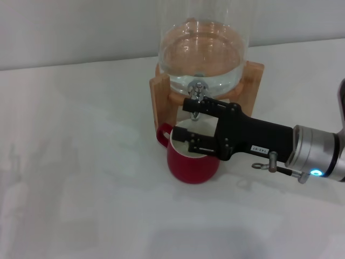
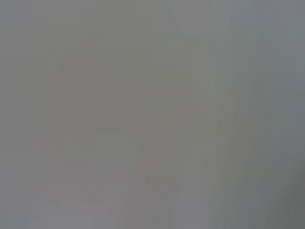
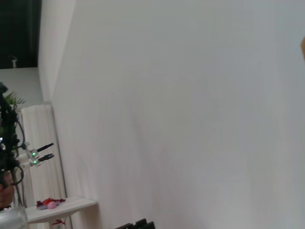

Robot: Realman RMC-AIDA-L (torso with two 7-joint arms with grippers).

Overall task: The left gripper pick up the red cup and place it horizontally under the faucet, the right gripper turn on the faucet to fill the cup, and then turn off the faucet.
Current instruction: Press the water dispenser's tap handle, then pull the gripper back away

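Observation:
The red cup stands upright on the white table, right under the faucet, with its handle to the left. The small chrome faucet sticks out of a glass water jar. My right gripper reaches in from the right. Its jaws are apart: the upper finger lies across the faucet just below its body, and the lower finger hangs over the cup's mouth. The faucet's spout shows between the two fingers. No water stream is visible. My left gripper is out of view, and the left wrist view shows only blank grey.
The glass water jar sits on a wooden stand behind the cup, its legs close on both sides of the faucet. White table spreads to the left and front. The right wrist view shows mostly a white surface.

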